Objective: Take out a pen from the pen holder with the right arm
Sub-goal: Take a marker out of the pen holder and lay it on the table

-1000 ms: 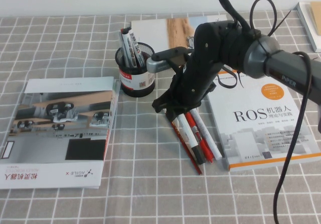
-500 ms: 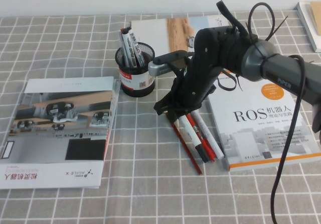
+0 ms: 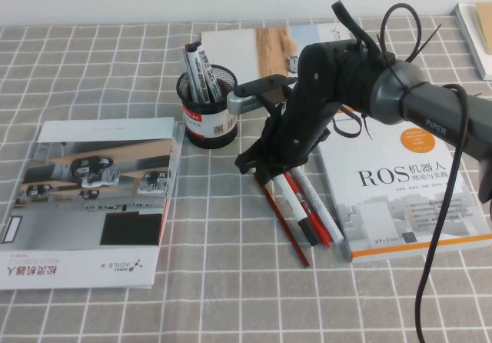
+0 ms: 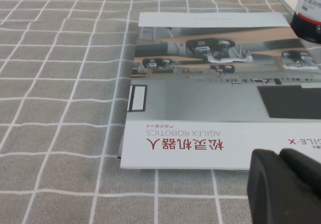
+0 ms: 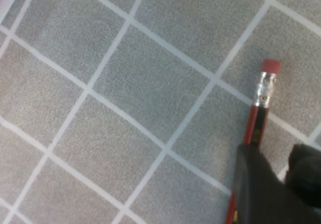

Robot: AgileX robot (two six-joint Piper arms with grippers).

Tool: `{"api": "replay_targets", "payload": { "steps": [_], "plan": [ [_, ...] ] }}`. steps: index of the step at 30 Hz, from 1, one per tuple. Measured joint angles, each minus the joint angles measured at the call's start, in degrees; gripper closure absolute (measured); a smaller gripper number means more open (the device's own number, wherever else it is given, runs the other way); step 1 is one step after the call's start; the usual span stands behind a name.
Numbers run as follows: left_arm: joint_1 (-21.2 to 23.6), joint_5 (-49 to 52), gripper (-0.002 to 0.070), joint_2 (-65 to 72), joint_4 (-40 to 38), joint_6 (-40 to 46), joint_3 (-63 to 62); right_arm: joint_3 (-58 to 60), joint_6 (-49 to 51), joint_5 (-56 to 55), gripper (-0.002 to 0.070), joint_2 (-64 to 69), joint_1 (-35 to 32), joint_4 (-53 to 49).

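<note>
A black mesh pen holder (image 3: 207, 111) with a red label stands at the back middle with several pens (image 3: 201, 70) in it. To its right my right gripper (image 3: 261, 170) hangs low over the checked cloth. It is shut on the upper end of a white marker with a black cap (image 3: 296, 216), which slants down onto the cloth. Beside the marker lie a red pencil (image 3: 288, 231) and a red marker (image 3: 315, 224). The right wrist view shows the pencil (image 5: 262, 103) running under one finger (image 5: 256, 184). My left gripper (image 4: 279, 156) is shut in front of a brochure (image 4: 215, 98).
A white ROS book (image 3: 407, 181) lies right of the loose pens. The AgileX brochure (image 3: 96, 201) lies at the left. Behind the holder is another booklet (image 3: 261, 47), and a book edge (image 3: 477, 28) sits at the far right. The right arm's cable (image 3: 453, 204) loops over the ROS book.
My right gripper has shifted slightly toward the front right, and the white marker's lower end has swung a little with it. The red pencil has stayed put.
</note>
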Motion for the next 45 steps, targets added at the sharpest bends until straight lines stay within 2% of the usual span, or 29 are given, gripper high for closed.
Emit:
{"api": "replay_targets", "payload": {
  "steps": [18, 20, 27, 34, 37, 40, 41, 45],
  "plan": [
    [0.0, 0.0, 0.0680, 0.0, 0.0, 0.0, 0.0, 0.0, 0.0, -1.0, 0.0572, 0.0, 0.0, 0.0],
    [0.0, 0.0, 0.0680, 0.0, 0.0, 0.0, 0.0, 0.0, 0.0, -1.0, 0.0538, 0.0, 0.0, 0.0],
    [0.0, 0.0, 0.0680, 0.0, 0.0, 0.0, 0.0, 0.0, 0.0, -1.1, 0.0344, 0.0, 0.0, 0.0],
    [0.0, 0.0, 0.0680, 0.0, 0.0, 0.0, 0.0, 0.0, 0.0, -1.2, 0.0312, -0.4, 0.0, 0.0],
    [0.0, 0.0, 0.0680, 0.0, 0.0, 0.0, 0.0, 0.0, 0.0, -1.2, 0.0338, -2.6, 0.2, -0.9],
    [0.0, 0.0, 0.0680, 0.0, 0.0, 0.0, 0.0, 0.0, 0.0, -0.3, 0.0407, -6.5, 1.3, -3.7],
    [0.0, 0.0, 0.0680, 0.0, 0.0, 0.0, 0.0, 0.0, 0.0, 0.6, 0.0468, -8.6, 2.3, -5.1],
    [0.0, 0.0, 0.0680, 0.0, 0.0, 0.0, 0.0, 0.1, 0.0, 4.1, 0.0620, -14.8, 5.2, -8.8]
  ]
}}
